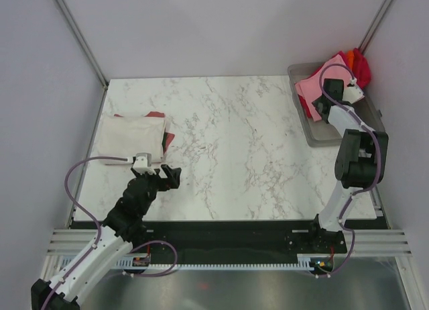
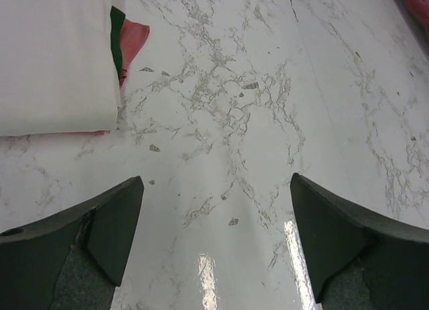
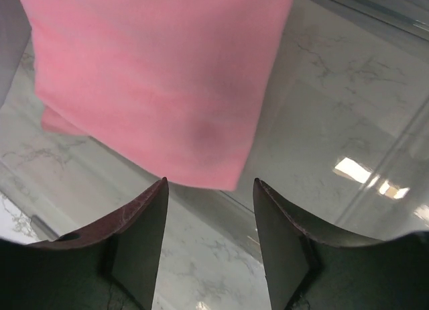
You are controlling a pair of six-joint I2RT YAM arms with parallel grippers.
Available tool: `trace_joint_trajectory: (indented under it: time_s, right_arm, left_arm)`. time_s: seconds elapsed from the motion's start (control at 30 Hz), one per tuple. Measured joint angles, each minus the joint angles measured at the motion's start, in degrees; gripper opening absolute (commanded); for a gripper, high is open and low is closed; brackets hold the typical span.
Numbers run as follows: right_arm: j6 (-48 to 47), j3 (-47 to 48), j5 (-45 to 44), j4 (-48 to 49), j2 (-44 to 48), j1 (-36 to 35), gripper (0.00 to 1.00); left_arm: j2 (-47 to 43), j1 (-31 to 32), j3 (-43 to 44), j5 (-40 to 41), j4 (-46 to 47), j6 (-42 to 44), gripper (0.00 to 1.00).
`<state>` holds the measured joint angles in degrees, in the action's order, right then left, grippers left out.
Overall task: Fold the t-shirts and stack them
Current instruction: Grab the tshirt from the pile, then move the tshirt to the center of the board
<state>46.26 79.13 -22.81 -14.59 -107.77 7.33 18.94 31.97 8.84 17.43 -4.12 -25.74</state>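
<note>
A folded cream-white t-shirt (image 1: pixel 131 139) lies on a dark red one (image 1: pixel 166 139) at the table's left; it also shows in the left wrist view (image 2: pixel 53 62). My left gripper (image 1: pixel 167 176) is open and empty just right of this stack, over bare marble (image 2: pixel 214 209). A light pink t-shirt (image 1: pixel 312 88) lies in the grey tray (image 1: pixel 322 132) at the back right, with red and orange shirts (image 1: pixel 358 65) behind it. My right gripper (image 1: pixel 320 107) is open over the tray, its fingertips just short of the pink shirt's edge (image 3: pixel 161 82).
Grey walls close the cell on three sides. The tray's translucent rim (image 3: pixel 375 8) runs past the right gripper. Marble tabletop (image 1: pixel 241 142) spans between stack and tray.
</note>
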Motion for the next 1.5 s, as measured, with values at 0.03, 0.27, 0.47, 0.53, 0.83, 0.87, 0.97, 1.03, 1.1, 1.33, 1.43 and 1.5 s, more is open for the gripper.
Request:
trace_joint_trajectory:
  time_s: [0.03,0.27,0.47,0.53,0.83,0.87,0.97,1.03,1.1,1.33,1.43,1.5]
  right_arm:
    - [0.35,0.92,0.04,0.15,-1.20,0.02,0.61]
    - [2.67,7.10,0.09,0.79,-9.40,0.07,0.60]
    - [4.85,7.96,-0.59,0.63,-11.56,0.07,0.00]
    - [4.74,7.96,-2.84,0.55,-10.99,-0.09,0.00]
    - [1.51,12.52,-9.14,-6.88,2.51,-1.11,0.00]
    - [1.38,12.52,-9.05,-7.54,6.05,-1.62,0.00]
    - [-1.07,14.12,-9.62,-8.98,15.91,-6.36,0.00]
    - [-3.80,17.40,-8.81,-9.25,20.96,-14.88,0.00]
    - [-6.05,21.86,-5.07,-9.49,23.23,-25.09,0.00]
    - [-11.47,31.85,6.03,-15.54,23.37,-38.99,0.00]
    - [-13.05,27.67,5.22,-17.07,25.62,-38.56,0.20]
    - [-13.66,19.52,4.96,-16.55,29.53,-38.36,0.64]
  left_arm:
    - [0.55,0.00,0.00,0.00,0.07,0.00,0.98]
    - [4.68,0.00,0.04,-1.16,1.70,0.02,0.96]
    - [6.25,0.00,0.70,-1.36,2.73,0.04,0.95]
    - [6.25,0.00,0.79,-1.38,3.08,0.04,0.95]
    - [6.49,0.00,0.87,-1.51,4.02,0.04,0.95]
    - [6.56,0.00,0.87,-1.51,4.07,0.04,0.95]
    - [6.56,0.00,0.87,-1.51,4.11,0.04,0.95]
    - [6.56,0.00,0.87,-1.51,4.11,0.04,0.95]
    - [6.54,0.00,0.87,-1.51,4.07,0.04,0.95]
    - [4.79,0.00,0.87,-1.01,3.13,0.02,0.95]
    - [3.41,0.00,0.87,-0.81,2.71,0.02,0.95]
    - [2.93,0.00,0.87,-0.63,2.67,0.02,0.95]
